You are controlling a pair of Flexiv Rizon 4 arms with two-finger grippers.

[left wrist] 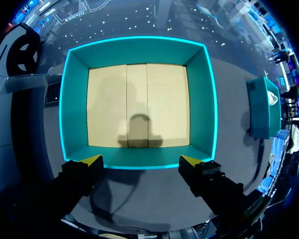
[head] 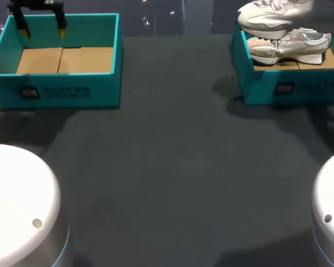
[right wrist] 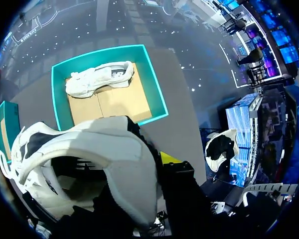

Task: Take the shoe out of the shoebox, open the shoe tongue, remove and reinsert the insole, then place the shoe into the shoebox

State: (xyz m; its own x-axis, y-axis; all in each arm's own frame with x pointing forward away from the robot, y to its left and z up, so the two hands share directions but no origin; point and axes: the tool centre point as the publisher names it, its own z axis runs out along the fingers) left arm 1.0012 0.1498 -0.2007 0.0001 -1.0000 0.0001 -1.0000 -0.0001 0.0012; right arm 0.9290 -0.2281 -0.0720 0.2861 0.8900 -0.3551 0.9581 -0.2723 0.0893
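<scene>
Lifted shoe (head: 270, 14) hung above the right shoebox (head: 267, 92), clear of its rim and near the head view's upper edge. A second shoe (head: 292, 47) lay on its side inside that box, directly under it. Of the right fingers (right wrist: 169, 158), only one yellow tip showed, pressed by the shoe's collar. The other was hidden behind the upper, so the pinch on the shoe was a judgement from it hanging free. Left fingers (left wrist: 92, 160) were spread wide with nothing between them, hovering over the near wall of the left shoebox (head: 61, 92), which showed only its cardboard floor. Main risk was a one-sided hold on soft collar fabric, where the shoe could swing, rotate or slip out during transfer. A drop here would land on the second shoe or the box wall, not the tabletop (head: 172, 167). The sole could also clip the box rim if carried out low, dragging the box. The shoe covered the lower left of the right wrist view, so placement there would be partly blind. The left arm was well apart from the shoe, so any handover for the tongue and insole would need a long reach, with a chance of the two arms colliding near the middle. The insole could not be seen.
</scene>
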